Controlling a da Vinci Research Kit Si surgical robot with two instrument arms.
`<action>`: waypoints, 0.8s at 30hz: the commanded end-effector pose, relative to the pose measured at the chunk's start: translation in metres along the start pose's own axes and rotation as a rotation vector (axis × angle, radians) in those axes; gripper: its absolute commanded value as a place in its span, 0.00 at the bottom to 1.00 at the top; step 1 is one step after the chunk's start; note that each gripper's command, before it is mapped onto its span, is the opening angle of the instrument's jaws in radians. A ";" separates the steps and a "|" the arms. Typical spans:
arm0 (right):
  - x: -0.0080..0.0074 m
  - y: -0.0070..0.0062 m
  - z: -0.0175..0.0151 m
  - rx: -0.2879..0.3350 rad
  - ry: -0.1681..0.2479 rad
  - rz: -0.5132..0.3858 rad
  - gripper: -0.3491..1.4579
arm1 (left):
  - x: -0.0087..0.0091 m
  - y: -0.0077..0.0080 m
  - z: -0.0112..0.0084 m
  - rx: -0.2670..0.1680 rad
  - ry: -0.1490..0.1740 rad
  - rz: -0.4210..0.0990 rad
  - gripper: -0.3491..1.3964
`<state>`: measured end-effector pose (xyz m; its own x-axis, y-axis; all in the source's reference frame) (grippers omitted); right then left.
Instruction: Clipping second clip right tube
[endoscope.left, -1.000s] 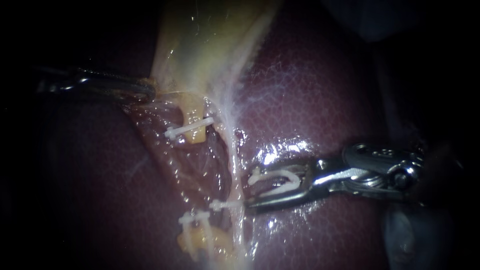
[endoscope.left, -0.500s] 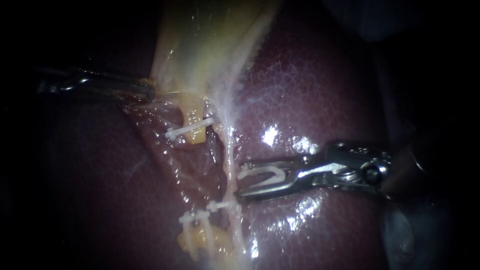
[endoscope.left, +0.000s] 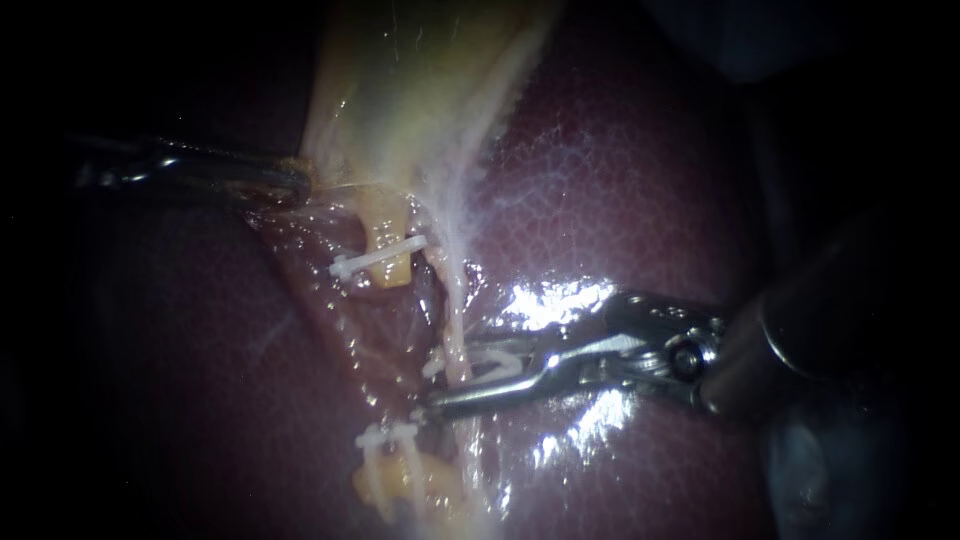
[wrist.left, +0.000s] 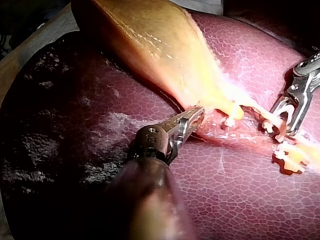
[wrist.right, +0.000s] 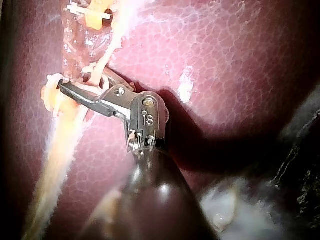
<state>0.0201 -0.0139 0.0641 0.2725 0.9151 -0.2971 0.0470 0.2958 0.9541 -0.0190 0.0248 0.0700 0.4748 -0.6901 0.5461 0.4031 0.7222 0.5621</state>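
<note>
My left instrument (endoscope.left: 292, 183) comes in from the left, and its jaws lie together, clamped on the edge of the gallbladder (endoscope.left: 420, 90) where that pale yellow sac narrows. The dark red liver (endoscope.left: 620, 200) lies all around, wet and glinting. The right tube (endoscope.left: 455, 310) is a thin whitish strand running from the gallbladder's narrow end toward the near side. My right instrument (endoscope.left: 448, 380) reaches across the liver from the right and straddles it. Its two jaws stand apart, one on the far side of the strand and one on the near side. Between them they grip the loaded clip (endoscope.left: 500, 362), a white clip whose legs rest along the jaws, still spread. The tube crosses the gap inside them. A small white bit (endoscope.left: 420, 413) shows at the tip of the near jaw, but I cannot tell whether it is a clip on the same tube. Left of the tube, an upper stub (endoscope.left: 385, 232) of yellow tissue carries a single clip (endoscope.left: 378, 258) across it. Nearer to me, a lower stub (endoscope.left: 400, 478) carries a pair of clips (endoscope.left: 388, 434) side by side. In the right wrist view the strand passes between the spread jaws.
</note>
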 end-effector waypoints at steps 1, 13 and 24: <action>0.0002 -0.0005 0.0001 0.009 0.004 0.001 0.47 | 0.0000 0.0000 0.0000 0.000 0.000 0.000 0.00; 0.0028 -0.0052 0.0000 0.076 0.054 0.018 0.46 | 0.0000 0.0000 0.0000 0.000 0.000 0.000 0.00; 0.0031 -0.0044 -0.0012 0.080 0.052 0.079 0.28 | 0.0000 0.0000 0.0000 0.001 0.000 -0.006 0.00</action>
<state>0.0194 -0.0120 0.0590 0.2297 0.9510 -0.2071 0.1007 0.1884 0.9769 -0.0190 0.0248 0.0701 0.4728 -0.6936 0.5435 0.4052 0.7188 0.5649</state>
